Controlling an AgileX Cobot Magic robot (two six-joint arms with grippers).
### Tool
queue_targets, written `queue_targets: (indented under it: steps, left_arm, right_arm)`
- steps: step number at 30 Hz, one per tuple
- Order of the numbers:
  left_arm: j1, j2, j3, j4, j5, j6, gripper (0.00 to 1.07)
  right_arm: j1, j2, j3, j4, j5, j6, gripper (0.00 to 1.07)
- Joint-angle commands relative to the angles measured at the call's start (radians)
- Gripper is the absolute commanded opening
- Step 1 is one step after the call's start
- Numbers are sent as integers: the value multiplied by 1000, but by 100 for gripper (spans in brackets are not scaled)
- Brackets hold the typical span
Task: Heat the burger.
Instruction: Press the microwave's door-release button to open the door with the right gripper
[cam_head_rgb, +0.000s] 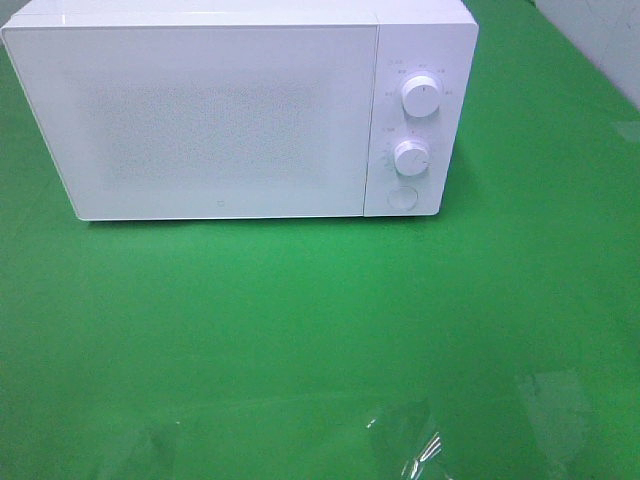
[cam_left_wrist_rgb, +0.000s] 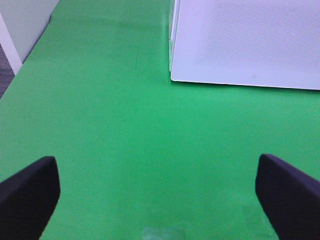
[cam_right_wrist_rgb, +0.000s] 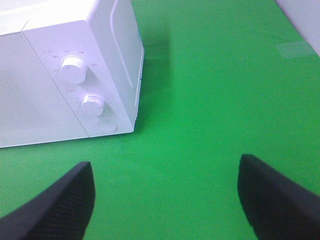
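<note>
My left gripper (cam_left_wrist_rgb: 155, 170) and right gripper (cam_right_wrist_rgb: 165, 170) hang released above the green table (cam_head_rgb: 300, 340), facing a white microwave (cam_head_rgb: 200, 120).
Both sets of jaws stand wide apart with nothing between them. The microwave's door is closed; two knobs (cam_head_rgb: 422, 96) and a round button (cam_head_rgb: 402, 197) sit on its right-hand panel. The burger shows in none of my views; I cannot tell where it is.

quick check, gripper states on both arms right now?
Left gripper: open, holding nothing.
Right gripper: open, holding nothing.
</note>
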Motion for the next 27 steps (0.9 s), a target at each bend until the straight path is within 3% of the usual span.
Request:
queue_targets:
  steps: [1, 7, 12, 14, 17, 20, 27]
  left_arm:
    - [2, -17, 3, 2, 0, -6, 99]
    - [2, -17, 3, 2, 0, -6, 99]
    - [2, -17, 3, 2, 0, -6, 99]
    - [2, -17, 3, 2, 0, -6, 99]
    - [2, -17, 3, 2, 0, -6, 99]
    - [2, -17, 3, 2, 0, -6, 99]
    - [2, -17, 3, 2, 0, -6, 99]
  right_arm:
    - [-6, 85, -3, -2, -86, -6, 76]
    - [-6, 185, 13, -6, -192, -6, 76]
    - [-6, 257, 98, -6, -428, -6, 76]
    - [-6, 308, 166, -5, -637, -6, 76]
    - [-6, 319, 178, -5, -681, -6, 76]
    - [-6, 388, 244, 2, -879, -5, 76]
    - [-6, 548, 274, 4, -1092, -7, 76]
